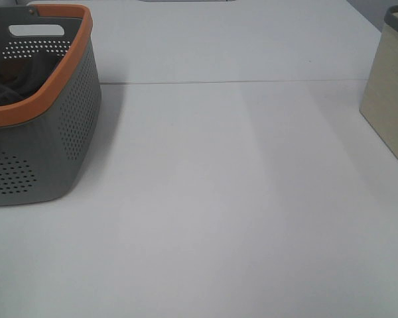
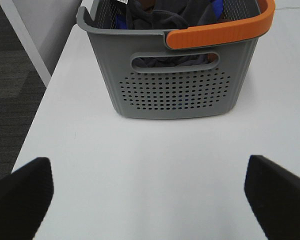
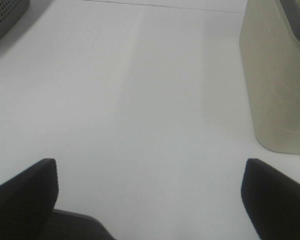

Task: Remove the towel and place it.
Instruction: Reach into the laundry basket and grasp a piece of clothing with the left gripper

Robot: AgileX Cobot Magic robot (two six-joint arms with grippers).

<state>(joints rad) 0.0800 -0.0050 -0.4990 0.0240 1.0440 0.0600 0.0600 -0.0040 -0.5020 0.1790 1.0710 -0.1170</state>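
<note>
The dark navy-grey towel (image 2: 165, 17) lies crumpled inside the grey perforated basket (image 2: 175, 95) with an orange rim; a small white tag (image 2: 123, 2) shows at its far corner. In the exterior high view the basket (image 1: 46, 132) stands at the left and the towel (image 1: 13, 83) shows as dark cloth inside. My left gripper (image 2: 150, 195) is open and empty, well above the table in front of the basket. My right gripper (image 3: 150, 195) is open and empty over the bare table. Neither gripper shows in the exterior high view.
A bit of bright blue cloth (image 2: 217, 6) peeks out beside the towel in the basket. A beige bin (image 1: 391, 93) with a dark rim stands at the right, also in the right wrist view (image 3: 277, 75). The table's left edge (image 2: 45, 95) runs next to the basket.
</note>
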